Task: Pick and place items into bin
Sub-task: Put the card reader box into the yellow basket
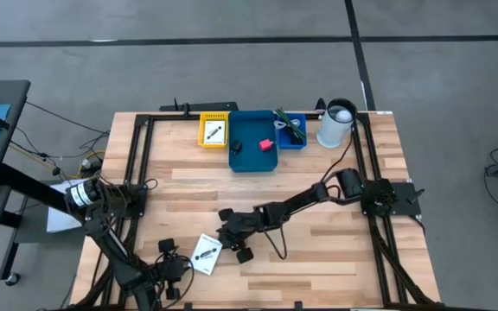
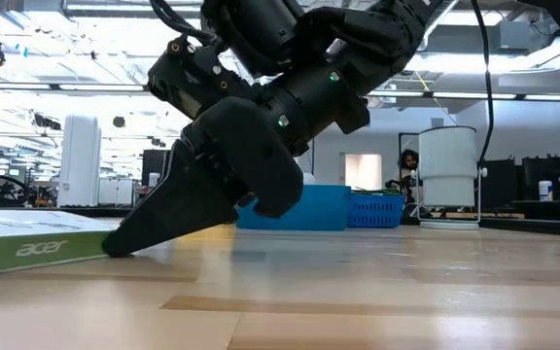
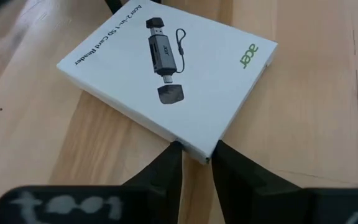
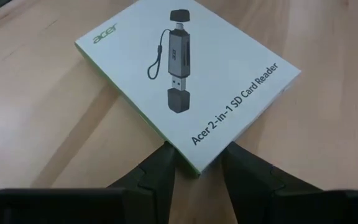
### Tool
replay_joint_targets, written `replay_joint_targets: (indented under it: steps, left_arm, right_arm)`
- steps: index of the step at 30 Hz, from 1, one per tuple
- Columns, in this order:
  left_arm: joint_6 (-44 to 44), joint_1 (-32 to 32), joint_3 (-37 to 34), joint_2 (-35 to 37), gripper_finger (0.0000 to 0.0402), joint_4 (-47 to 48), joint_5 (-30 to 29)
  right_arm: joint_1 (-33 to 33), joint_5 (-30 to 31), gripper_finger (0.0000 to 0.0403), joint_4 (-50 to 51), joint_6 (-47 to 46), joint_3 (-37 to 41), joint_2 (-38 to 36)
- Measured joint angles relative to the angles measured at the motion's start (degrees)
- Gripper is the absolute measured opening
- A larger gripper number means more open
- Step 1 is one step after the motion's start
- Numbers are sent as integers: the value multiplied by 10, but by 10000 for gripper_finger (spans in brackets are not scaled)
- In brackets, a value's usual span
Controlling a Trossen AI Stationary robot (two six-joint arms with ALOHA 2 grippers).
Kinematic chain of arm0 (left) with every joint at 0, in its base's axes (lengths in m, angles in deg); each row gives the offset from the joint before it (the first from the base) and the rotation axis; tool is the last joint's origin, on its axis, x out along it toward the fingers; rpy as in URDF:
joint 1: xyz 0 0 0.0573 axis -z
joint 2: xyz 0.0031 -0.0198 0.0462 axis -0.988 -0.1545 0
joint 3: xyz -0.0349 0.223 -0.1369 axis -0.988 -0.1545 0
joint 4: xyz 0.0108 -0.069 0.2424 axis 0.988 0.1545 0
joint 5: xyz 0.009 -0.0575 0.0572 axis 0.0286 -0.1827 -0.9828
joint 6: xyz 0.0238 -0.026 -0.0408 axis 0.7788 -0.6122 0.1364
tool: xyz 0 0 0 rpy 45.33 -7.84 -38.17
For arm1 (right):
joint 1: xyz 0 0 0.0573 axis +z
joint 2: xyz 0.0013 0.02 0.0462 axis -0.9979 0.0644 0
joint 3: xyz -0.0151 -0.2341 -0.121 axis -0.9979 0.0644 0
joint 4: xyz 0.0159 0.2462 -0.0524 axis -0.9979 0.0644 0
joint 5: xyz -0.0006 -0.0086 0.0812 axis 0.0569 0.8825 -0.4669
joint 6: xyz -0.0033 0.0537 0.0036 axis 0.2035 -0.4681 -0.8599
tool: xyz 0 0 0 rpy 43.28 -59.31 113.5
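A white flat printed card (image 1: pixel 206 253), boxed with a green side (image 2: pixel 27 251), lies on the wooden table near its front edge. My left gripper (image 3: pixel 194 158) stands at the card's near-left corner. My right gripper (image 4: pixel 197 165) stands at the opposite corner, its fingertip low at the table (image 2: pixel 115 245). Each is shut on its corner. The blue bin (image 1: pixel 255 155) stands at the far edge. It holds a pink-red block (image 1: pixel 267 144) and a small black piece (image 1: pixel 237 147). A green stringy piece (image 1: pixel 289 125) lies in a small blue basket beside it. My left gripper has one corner of the card (image 3: pixel 196 148) between its two fingers, which press on the two side edges that meet there. The fingers slant down from the table's near-left side. The card lies flat. My right gripper takes the opposite corner (image 4: pixel 197 163) in the same way, one finger (image 4: pixel 160 163) on each side edge. It slants down from the table's right. The card's underside rests on the table.
A yellow basket stands left of the bin and a white cylinder (image 1: pixel 335 123) stands at the far right. Black frame rails (image 1: pixel 141 164) run along both table sides. Bare wood lies between the card and the bin.
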Motion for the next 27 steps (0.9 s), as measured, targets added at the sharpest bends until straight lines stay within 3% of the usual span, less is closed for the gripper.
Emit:
replay_joint_targets:
  steps: [16,27]
  left_arm:
    - [-24,-5,0,0,68,20,-1]
    - [-55,-6,1,0,68,30,-20]
  right_arm:
    - [-9,-16,120,12,4,-4,-2]
    - [-8,-10,120,51,15,-4,-42]
